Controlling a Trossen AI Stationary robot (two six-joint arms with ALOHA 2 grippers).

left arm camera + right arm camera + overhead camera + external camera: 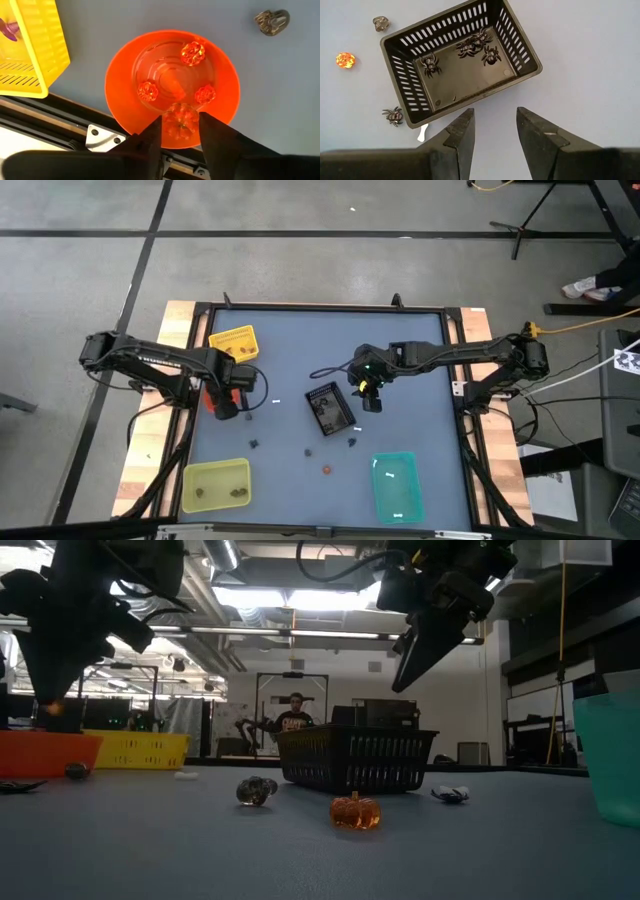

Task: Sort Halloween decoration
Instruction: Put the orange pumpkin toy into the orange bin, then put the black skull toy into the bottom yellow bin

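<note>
The left gripper point(180, 131) hangs over the orange bowl point(120, 100), its fingers apart around an orange pumpkin point(180, 122); whether they grip it I cannot tell. The right gripper point(495, 127) hovers spread and empty beside the black basket point(520, 47) of spiders point(491, 56).

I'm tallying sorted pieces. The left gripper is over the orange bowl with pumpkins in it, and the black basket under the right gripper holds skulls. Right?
Not quite. The black basket holds spiders, not skulls, as the right wrist view shows. The rest stands: the left gripper is over the orange bowl holding pumpkins, and the right gripper hangs by the basket.
</note>
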